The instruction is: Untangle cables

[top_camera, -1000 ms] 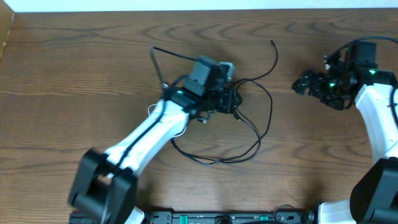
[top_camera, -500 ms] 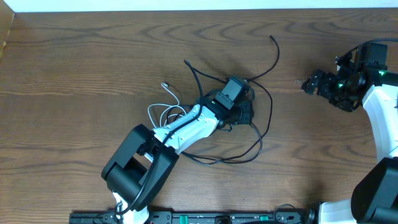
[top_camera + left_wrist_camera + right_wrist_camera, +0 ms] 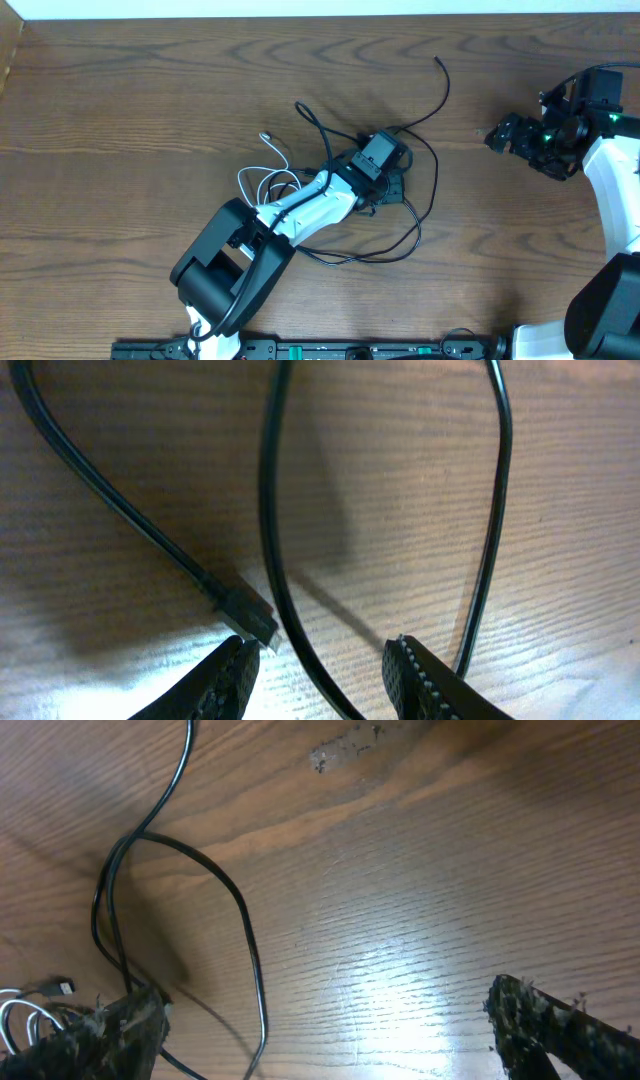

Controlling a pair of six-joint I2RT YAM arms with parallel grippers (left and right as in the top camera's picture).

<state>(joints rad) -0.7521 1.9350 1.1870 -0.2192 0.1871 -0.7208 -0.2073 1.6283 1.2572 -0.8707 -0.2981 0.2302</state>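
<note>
Two thin black cables (image 3: 417, 232) lie in crossing loops at the table's middle, with a loose end at the back (image 3: 441, 70). A white cable (image 3: 262, 181) lies coiled just left of them, beside my left arm. My left gripper (image 3: 390, 187) is low over the tangle and open. In the left wrist view a black cable (image 3: 272, 530) runs between its fingertips (image 3: 320, 670), and a black plug end (image 3: 248, 614) lies by the left finger. My right gripper (image 3: 498, 134) is open and empty, to the right of the cables (image 3: 243, 930).
The wooden table (image 3: 120, 120) is bare round the cables. The white wall edge runs along the back. A rail with the arm bases lies along the front edge (image 3: 350, 350).
My left arm has come down over the tangle, uncovering more of the white coil on its left. My right gripper has drawn back slightly to the right.
</note>
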